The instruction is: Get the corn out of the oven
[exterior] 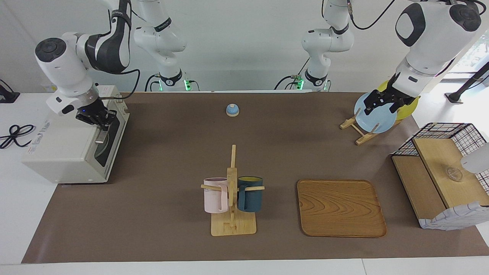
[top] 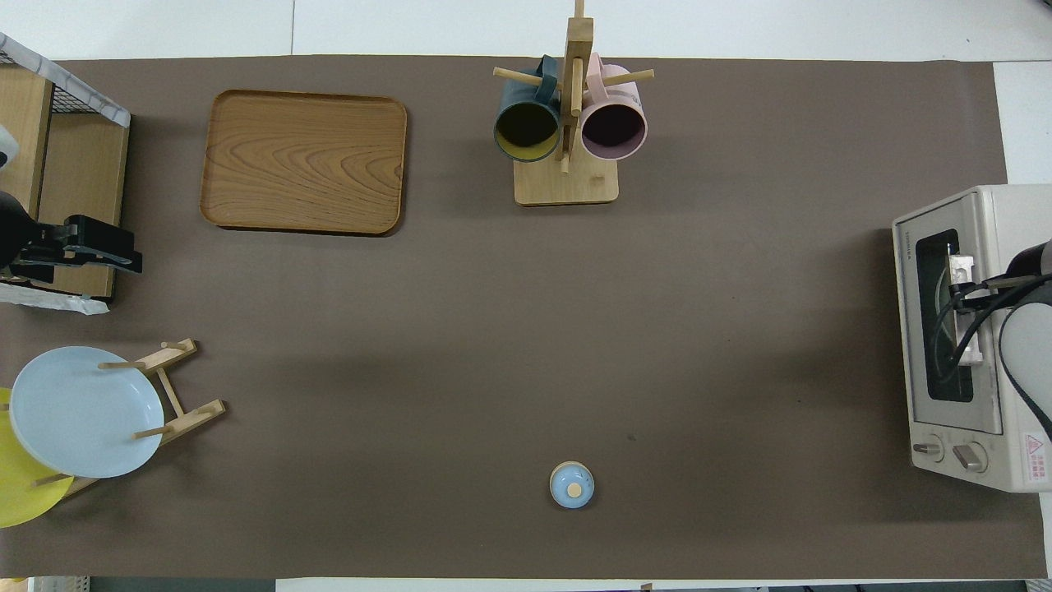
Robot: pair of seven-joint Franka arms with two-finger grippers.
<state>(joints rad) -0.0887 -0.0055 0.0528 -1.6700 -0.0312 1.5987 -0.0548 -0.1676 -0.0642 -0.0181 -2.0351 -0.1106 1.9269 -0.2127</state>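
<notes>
I see my right gripper (exterior: 100, 131) at the front of the oven (exterior: 61, 152), by its closed door; its grip I can't make out. No corn shows. My left gripper (exterior: 382, 104) waits, fingers apart, by the basket box.

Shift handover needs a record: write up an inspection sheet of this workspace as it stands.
Surface: brown mat, white table around it.
Job's things: oven at the right arm's end, door shut; corn not seen.
Clutter: mug rack, wooden tray, plate rack, bell, basket box.
Grippers: right gripper at the oven door; left gripper waits by the basket box.
Cables: black loop beside the oven.
Surroundings: white wall.
</notes>
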